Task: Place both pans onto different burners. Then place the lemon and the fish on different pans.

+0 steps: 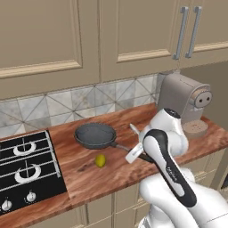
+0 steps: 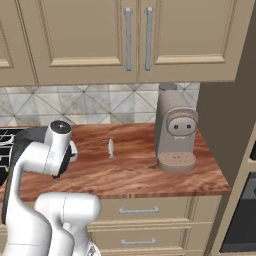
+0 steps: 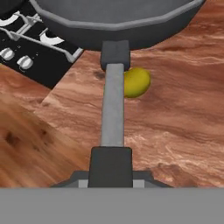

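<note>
My gripper point(image 3: 110, 168), at the bottom of the hand view, is closed tight on the pan's handle point(image 3: 112, 105). The pan point(image 1: 95, 135) sits mid-frame in the left base view, the lemon point(image 1: 100, 160) just below it and the hob point(image 1: 26, 169) at lower left. Held so far out, the pan could tip or clip the lemon. The fish point(image 2: 111, 148) lies apart at centre in the right base view. My arm hides the handle's end.

Even, soft rendered light; faint shadows.
</note>
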Controlling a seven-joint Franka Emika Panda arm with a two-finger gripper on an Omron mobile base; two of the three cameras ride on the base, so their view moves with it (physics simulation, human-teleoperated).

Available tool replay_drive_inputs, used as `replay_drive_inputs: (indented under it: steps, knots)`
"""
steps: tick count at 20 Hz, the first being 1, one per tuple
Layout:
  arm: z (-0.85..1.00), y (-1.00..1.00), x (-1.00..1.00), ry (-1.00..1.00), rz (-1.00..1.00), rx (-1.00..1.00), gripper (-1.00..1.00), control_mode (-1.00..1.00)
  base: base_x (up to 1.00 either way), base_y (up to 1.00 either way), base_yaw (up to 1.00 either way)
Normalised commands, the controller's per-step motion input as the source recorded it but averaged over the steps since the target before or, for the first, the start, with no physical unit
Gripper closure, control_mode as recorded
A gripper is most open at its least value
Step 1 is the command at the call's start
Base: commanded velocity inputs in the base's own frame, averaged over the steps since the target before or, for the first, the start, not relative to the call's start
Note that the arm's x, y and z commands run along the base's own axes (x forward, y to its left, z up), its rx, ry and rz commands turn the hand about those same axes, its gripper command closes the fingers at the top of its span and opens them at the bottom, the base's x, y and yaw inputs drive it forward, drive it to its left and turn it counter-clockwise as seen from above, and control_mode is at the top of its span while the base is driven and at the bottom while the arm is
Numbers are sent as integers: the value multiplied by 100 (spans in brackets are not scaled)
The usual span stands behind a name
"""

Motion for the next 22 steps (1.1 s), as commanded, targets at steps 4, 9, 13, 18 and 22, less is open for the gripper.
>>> replay_drive_inputs:
  steps: [4, 9, 13, 18, 22]
  knots:
    - [45, 27, -64, 0, 12, 9, 100, -100, 0, 0, 0]
    - [28, 38, -58, 0, 10, 4, 100, -100, 0, 0, 0]
    - [10, 46, -56, 0, 8, 0, 100, -100, 0, 0, 0]
    - [1, 45, -54, -3, 5, 0, 100, -100, 0, 0, 0]
    - [0, 40, -35, -13, 1, -3, 100, -100, 0, 0, 0]
